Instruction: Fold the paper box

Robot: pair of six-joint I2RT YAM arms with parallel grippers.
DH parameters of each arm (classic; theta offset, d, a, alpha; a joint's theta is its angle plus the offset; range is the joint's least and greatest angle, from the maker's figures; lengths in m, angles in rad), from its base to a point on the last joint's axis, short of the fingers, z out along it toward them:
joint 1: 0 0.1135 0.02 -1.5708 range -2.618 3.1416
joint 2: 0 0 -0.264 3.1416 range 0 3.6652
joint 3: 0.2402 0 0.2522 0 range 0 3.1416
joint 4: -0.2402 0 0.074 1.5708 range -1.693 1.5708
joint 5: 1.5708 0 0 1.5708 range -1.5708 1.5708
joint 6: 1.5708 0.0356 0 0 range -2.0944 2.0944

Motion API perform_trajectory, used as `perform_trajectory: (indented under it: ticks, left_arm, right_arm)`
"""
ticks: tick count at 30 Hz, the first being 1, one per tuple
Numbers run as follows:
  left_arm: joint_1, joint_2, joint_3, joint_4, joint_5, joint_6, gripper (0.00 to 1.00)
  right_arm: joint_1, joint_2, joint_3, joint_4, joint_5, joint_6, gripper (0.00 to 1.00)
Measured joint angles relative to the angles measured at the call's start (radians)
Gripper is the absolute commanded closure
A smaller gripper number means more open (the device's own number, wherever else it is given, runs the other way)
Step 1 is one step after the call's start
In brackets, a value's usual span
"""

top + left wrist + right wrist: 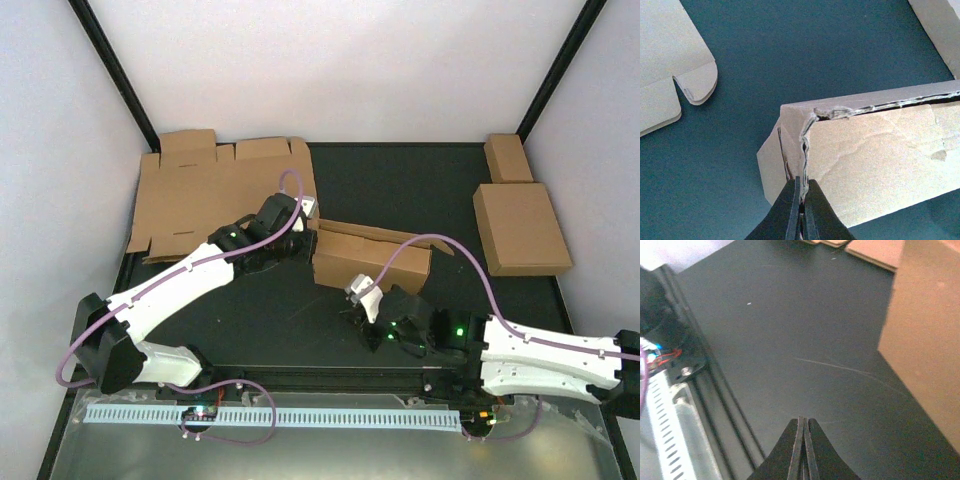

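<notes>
Top external view has the box (pixel 372 262) part-folded on the table (pixel 400 180), a flat sheet (pixel 200 195) behind it to the left and a folded box (pixel 520 228) well to its right. The left gripper (pixel 800 212) pinches the box's left end wall; the right gripper (pixel 803 440) hangs just in front of the box, pressed together on nothing

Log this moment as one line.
left gripper: shut, pinching corner wall of half-folded brown cardboard box | right gripper: shut, empty, apart from box | stage: folding unfinished
</notes>
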Motion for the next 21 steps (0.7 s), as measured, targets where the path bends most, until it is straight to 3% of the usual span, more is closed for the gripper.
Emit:
perform_trajectory:
  ticks: [12,21]
  left_arm:
    - [-0.006,0.0,0.014,-0.027,0.0,0.0,0.98]
    - [-0.014,0.003,0.029,-0.054,-0.001,0.0,0.98]
  right_arm:
    - [-0.013,0.192,0.063,0.039,0.253,0.015,0.98]
    - [-0.154,0.292,0.102,0.129,0.213,-0.009,0.98]
